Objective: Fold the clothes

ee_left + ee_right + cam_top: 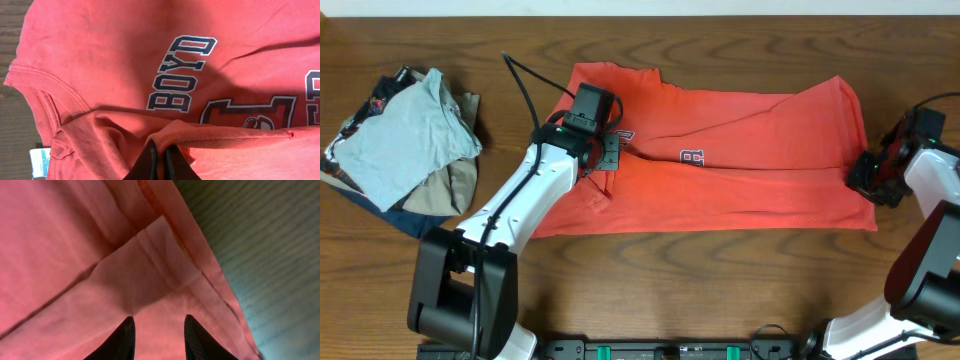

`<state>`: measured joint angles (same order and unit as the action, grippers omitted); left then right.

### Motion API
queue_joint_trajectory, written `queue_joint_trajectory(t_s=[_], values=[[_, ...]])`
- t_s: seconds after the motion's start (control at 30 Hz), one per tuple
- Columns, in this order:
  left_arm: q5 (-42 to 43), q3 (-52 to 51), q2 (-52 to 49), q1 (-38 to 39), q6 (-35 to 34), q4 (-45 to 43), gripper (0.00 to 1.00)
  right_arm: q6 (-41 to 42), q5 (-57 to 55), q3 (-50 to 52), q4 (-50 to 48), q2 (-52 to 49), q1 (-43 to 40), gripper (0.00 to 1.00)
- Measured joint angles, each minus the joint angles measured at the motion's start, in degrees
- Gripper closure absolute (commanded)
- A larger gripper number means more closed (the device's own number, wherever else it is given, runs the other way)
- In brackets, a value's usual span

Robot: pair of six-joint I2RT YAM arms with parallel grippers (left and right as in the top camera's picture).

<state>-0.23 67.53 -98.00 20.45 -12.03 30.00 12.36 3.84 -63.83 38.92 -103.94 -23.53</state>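
L gripper (159,159), bottom ctr of its wrist view, is pinched tight on a fold of the red-orange T-shirt (760,195). R gripper (159,340): jaws partly apart over the hem, overhead frame's right edge. Shirt is spread across table (720,290) ctr. Grey/tan/navy pile (405,150) sits upper left.

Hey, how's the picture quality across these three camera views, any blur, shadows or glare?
Overhead: evenly lit and sharp, no glare on the T-shirt. Left wrist: the lettering is crisp, but dark shadow bands cross the cloth. Right wrist: the cloth up close looks soft, and the table is dim with a faint bluish sheen.
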Motion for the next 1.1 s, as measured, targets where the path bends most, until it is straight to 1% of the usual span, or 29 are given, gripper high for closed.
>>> queue_joint_trajectory(t_s=[0.17,0.33,0.4,0.5,0.7,0.73,0.8,0.83,1.1], values=[[0.0,0.0,0.0,0.0,-0.2,0.0,0.93,0.0,-0.7,0.0,-3.5,-1.4,0.0,0.73],[0.0,0.0,0.0,0.0,-0.2,0.0,0.93,0.0,-0.9,0.0,-5.1,-1.4,0.0,0.84],[0.0,0.0,0.0,0.0,-0.2,0.0,0.93,0.2,-1.1,0.0,-5.3,-1.4,0.0,0.92],[0.0,0.0,0.0,0.0,-0.2,0.0,0.93,0.6,-1.6,0.0,-5.4,-1.4,0.0,0.99],[0.0,0.0,0.0,0.0,-0.2,0.0,0.93,0.7,-2.2,0.0,-5.6,-1.4,0.0,0.99],[0.0,0.0,0.0,0.0,-0.2,0.1,0.93,0.7,-2.3,0.0,-5.6,-1.4,0.0,0.98],[0.0,0.0,0.0,0.0,-0.2,0.3,0.93,1.1,-2.3,0.0,-5.0,-1.4,0.0,0.76],[0.0,0.0,0.0,0.0,-0.2,0.4,0.93,1.3,-2.3,0.0,-4.5,-1.4,0.0,0.68],[0.0,0.0,0.0,0.0,-0.2,0.6,0.93,1.6,-3.1,0.0,-4.0,-1.4,0.0,0.67]])
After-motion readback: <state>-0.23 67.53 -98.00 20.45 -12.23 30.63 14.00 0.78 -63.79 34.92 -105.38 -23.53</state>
